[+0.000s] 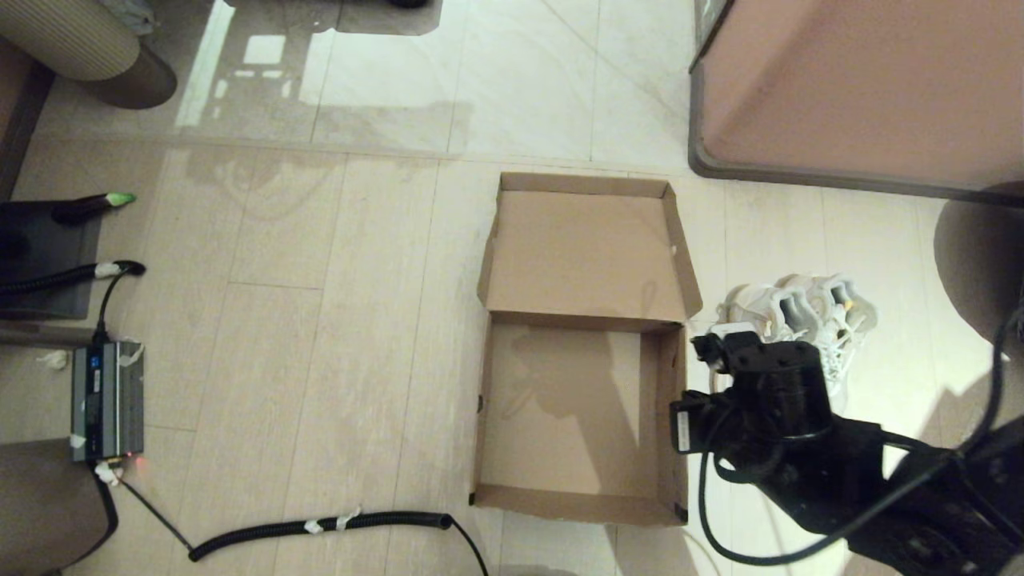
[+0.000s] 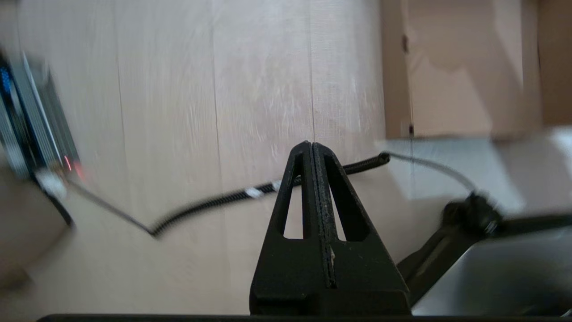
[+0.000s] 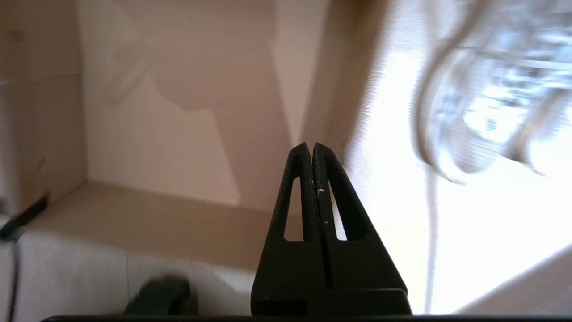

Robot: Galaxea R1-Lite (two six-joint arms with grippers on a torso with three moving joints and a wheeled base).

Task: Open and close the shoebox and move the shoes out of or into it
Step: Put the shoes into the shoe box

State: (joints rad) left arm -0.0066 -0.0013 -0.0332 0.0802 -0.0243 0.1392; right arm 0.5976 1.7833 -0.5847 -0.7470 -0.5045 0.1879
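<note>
The brown cardboard shoebox (image 1: 560, 416) lies open and empty on the floor, its lid (image 1: 584, 256) flipped back flat on the far side. The white mesh shoes (image 1: 808, 308) sit together on the floor just right of the box. My right gripper (image 1: 708, 350) hovers over the box's right wall, between the box and the shoes. In the right wrist view it (image 3: 311, 145) is shut and holds nothing, with the box's inside (image 3: 178, 112) on one side and the blurred shoes (image 3: 491, 89) on the other. My left gripper (image 2: 311, 143) is shut and empty above bare floor, near the box's corner (image 2: 460, 80).
A large pinkish-brown cabinet (image 1: 864, 88) stands at the back right. A black corrugated cable (image 1: 320, 526) snakes across the near floor to a grey electronics unit (image 1: 106, 400) at the left. A dark round shape (image 1: 976, 264) sits at the right edge.
</note>
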